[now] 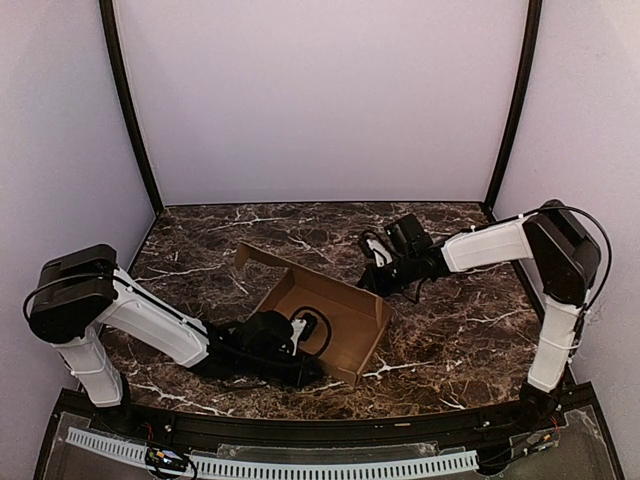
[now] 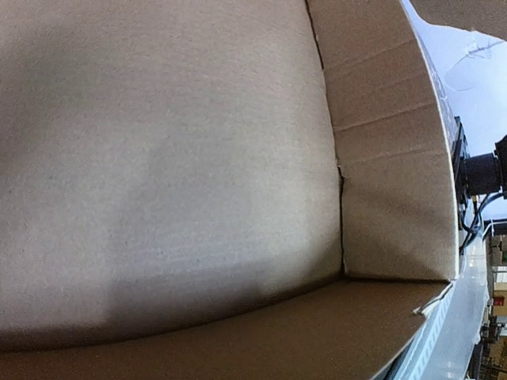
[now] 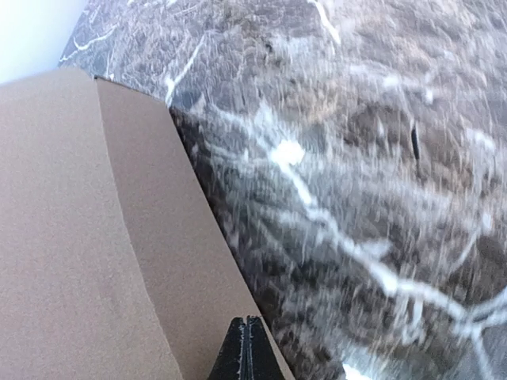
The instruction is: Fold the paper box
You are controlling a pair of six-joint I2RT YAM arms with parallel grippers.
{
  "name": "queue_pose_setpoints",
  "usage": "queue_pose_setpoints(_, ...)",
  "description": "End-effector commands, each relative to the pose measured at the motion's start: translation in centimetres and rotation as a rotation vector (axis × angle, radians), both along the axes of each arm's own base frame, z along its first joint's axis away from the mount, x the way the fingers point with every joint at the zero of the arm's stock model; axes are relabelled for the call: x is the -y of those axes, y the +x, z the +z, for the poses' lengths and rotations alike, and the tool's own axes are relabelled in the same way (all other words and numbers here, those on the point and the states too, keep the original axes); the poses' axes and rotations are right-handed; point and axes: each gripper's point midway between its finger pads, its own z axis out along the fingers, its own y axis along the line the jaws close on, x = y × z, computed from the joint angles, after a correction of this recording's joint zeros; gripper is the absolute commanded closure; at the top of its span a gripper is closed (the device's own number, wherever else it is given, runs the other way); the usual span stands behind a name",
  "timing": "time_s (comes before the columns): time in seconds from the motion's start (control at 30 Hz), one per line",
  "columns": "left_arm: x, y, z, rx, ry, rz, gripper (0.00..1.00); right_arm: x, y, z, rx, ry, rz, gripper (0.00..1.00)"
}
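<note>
The paper box (image 1: 345, 300) is plain brown cardboard, standing half formed in the middle of the marble table with a flap raised at its far left. My left gripper (image 1: 308, 325) is outside the box, against its near wall. Its fingers are hidden in the left wrist view, where the box's inner floor and walls (image 2: 158, 158) fill the frame. My right gripper (image 1: 372, 280) sits at the box's far right wall. In the right wrist view its black fingertips (image 3: 247, 344) are pressed together, shut, over the edge of the box wall (image 3: 158, 237), with nothing between them.
The dark marble table (image 1: 460, 320) is enclosed by pale lilac walls with black corner posts (image 1: 128, 110). A perforated white rail (image 1: 300, 465) runs along the near edge between the arm bases.
</note>
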Motion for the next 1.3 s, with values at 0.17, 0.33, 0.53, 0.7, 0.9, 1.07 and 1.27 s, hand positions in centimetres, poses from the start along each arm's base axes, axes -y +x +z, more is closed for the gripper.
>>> queue_pose_setpoints(0.17, 5.3, 5.1, 3.0, 0.175, -0.114, 0.088, 0.99, 2.9, 7.9, 1.8, 0.048, -0.004, -0.027, 1.00)
queue_pose_setpoints(0.33, 9.5, 6.5, 5.2, 0.182, -0.225, 0.092, 0.99, 8.0, 11.7, 4.8, 0.124, -0.074, -0.154, 1.00)
queue_pose_setpoints(0.53, 11.9, 7.3, 5.5, 0.187, -0.241, 0.086, 0.99, 13.7, 12.4, 8.1, 0.205, -0.166, -0.282, 1.00)
queue_pose_setpoints(0.7, 11.9, 5.4, 5.9, 0.157, -0.224, 0.011, 0.99, 16.3, 10.4, 10.3, 0.267, -0.209, -0.334, 1.00)
queue_pose_setpoints(0.9, 8.4, 1.6, 5.6, 0.141, -0.090, -0.070, 0.92, 17.2, 6.7, 12.7, 0.322, -0.174, -0.325, 0.88)
queue_pose_setpoints(1.07, 4.0, 0.5, 7.4, 0.175, -0.002, -0.082, 0.73, 16.6, 3.2, 14.9, 0.375, -0.082, -0.257, 0.75)
queue_pose_setpoints(1.27, -4.4, 0.1, 8.5, 0.279, 0.185, -0.046, 0.47, 16.4, -0.7, 16.2, 0.444, -0.036, -0.180, 0.58)
